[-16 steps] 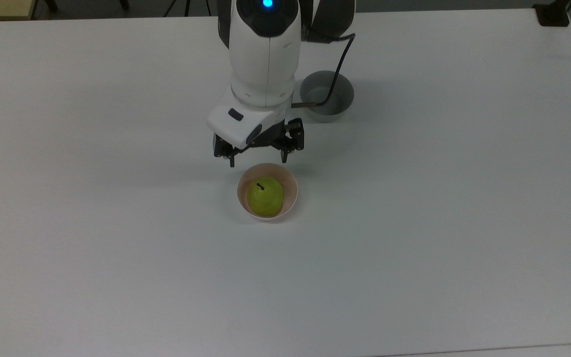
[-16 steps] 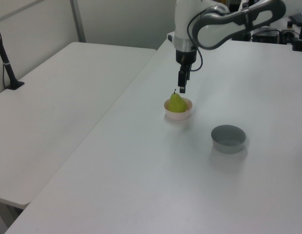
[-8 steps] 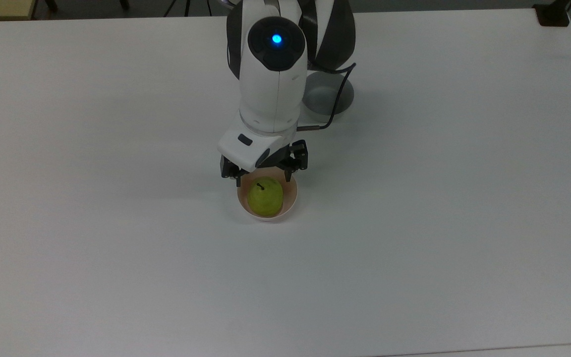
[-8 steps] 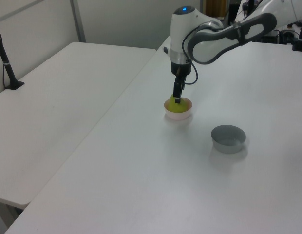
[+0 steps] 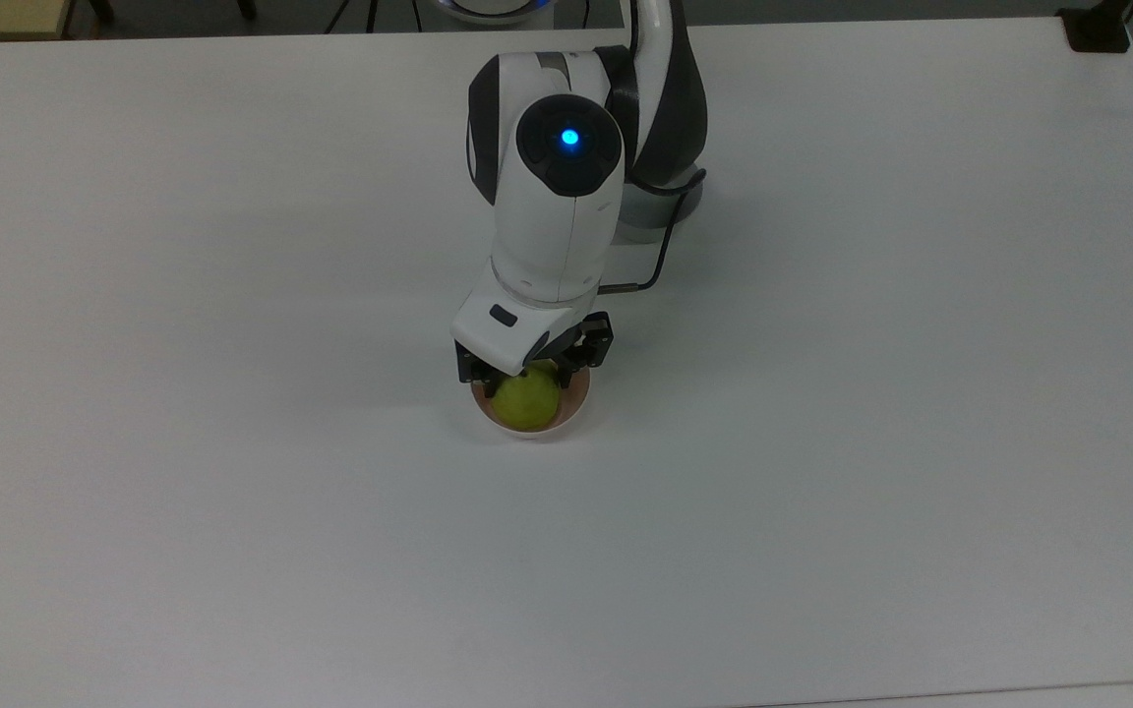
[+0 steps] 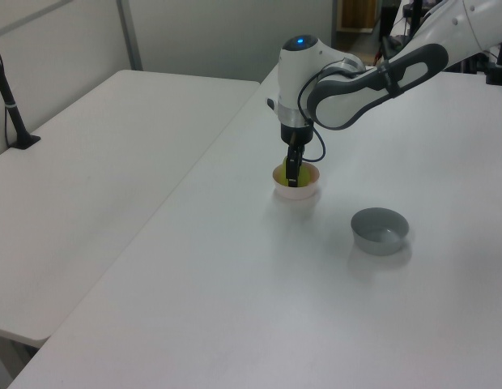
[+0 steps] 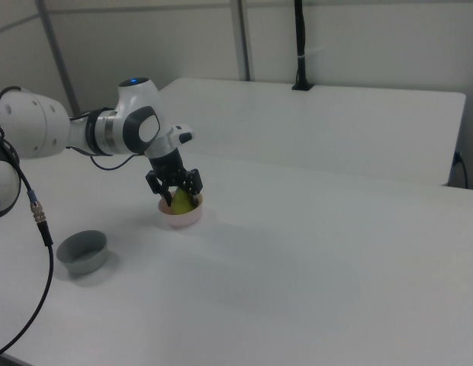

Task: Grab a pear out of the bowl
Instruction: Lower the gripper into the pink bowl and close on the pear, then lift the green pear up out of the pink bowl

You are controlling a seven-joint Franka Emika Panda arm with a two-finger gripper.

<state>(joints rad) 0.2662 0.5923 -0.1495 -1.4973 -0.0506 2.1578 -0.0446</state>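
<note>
Pear (image 5: 527,400) in pink bowl (image 5: 576,405) on white table (image 5: 232,492); gripper (image 5: 533,375) lowered over it, jaws wide, straddling the pear's top; arm (image 5: 557,226) bent steeply down, blue light lit; grey bowl (image 6: 380,230) well apart; no legible markings

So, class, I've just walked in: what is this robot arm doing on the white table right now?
The arm has its gripper lowered over the pale pink bowl, with its open fingers set on either side of the yellow-green pear that sits inside. The pear is not yet lifted; it rests in the bowl. A grey bowl stands apart on the table, untouched. The likely next step is closing on the pear and raising it.
</note>
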